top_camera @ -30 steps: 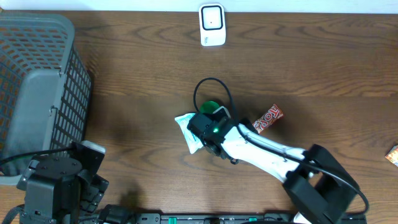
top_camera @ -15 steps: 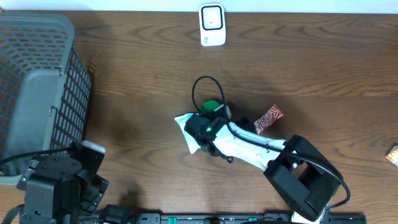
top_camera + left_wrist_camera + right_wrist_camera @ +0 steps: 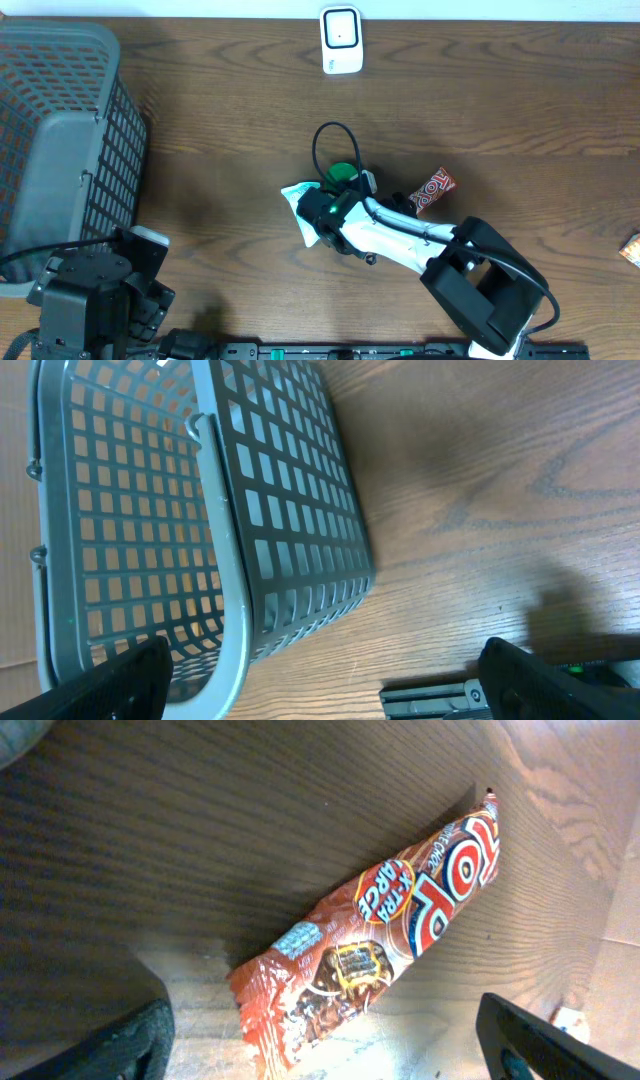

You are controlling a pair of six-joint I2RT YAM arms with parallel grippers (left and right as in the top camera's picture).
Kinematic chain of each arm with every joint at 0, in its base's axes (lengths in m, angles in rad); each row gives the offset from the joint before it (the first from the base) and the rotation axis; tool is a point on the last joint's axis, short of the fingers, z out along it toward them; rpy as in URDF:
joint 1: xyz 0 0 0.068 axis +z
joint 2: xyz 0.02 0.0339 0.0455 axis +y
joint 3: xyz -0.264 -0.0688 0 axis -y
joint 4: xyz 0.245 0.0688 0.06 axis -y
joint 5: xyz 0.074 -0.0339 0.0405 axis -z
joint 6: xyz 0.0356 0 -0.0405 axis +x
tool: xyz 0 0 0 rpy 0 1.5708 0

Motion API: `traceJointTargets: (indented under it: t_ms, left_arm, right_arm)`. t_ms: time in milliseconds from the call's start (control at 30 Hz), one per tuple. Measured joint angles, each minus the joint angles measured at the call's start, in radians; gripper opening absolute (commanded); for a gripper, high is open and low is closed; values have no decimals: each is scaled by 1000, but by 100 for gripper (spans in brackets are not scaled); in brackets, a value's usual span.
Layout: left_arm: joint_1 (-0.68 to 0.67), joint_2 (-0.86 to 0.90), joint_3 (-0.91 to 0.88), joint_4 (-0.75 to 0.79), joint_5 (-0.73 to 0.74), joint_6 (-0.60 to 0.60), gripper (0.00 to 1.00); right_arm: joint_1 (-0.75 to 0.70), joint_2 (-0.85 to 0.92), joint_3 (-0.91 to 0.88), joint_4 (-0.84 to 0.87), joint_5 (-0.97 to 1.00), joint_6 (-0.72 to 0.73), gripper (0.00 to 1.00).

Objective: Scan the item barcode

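Lying flat on the bench point(image 3: 520, 110), the red candy bar point(image 3: 380, 945) occupies the gap in front of the right jaws, which stand wide apart and touch nothing. In the right wrist view the bar runs diagonally, its crimped lower end nearest the jaws and its far end pointing up and to the right; the printed face with large white letters is upward. From overhead the same candy bar point(image 3: 432, 190) lies just beside the dark tip of the right arm point(image 3: 400, 235), which is folded back over the middle of the bench. A white packet point(image 3: 300, 212) and a green object point(image 3: 342, 172) lie on the other side of that arm, away from the jaws. The white scanner point(image 3: 340, 40) stands well apart, at the far edge of the bench. The left jaws are also wide apart and hold nothing; the grey basket point(image 3: 200, 510) lies ahead of them, near but not touching.
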Motion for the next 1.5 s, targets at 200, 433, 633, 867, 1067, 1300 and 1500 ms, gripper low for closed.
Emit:
traceJointTargets:
  t_ms: [200,433,633,867,1067,1300,1500]
  left_arm:
    - [0,0,0,0,0,0,98]
    - [0,0,0,0,0,0,98]
    - [0,0,0,0,0,0,98]
    - [0,0,0,0,0,0,98]
    - [0,0,0,0,0,0,98]
    - [0,0,0,0,0,0,98]
    - [0,0,0,0,0,0,98]
  right_arm:
    - [28,-14,3,-1,-18,-13,99]
    - [39,-134,170,-169,-200,-33,99]
    - [39,-305,389,-235,-311,-36,99]
    - [28,-378,404,-47,-357,21,99]
    - [-55,-280,384,11,-455,325,91]
    - [-185,-140,376,44,-610,629,99]
    - [-249,-90,375,90,-711,697,99]
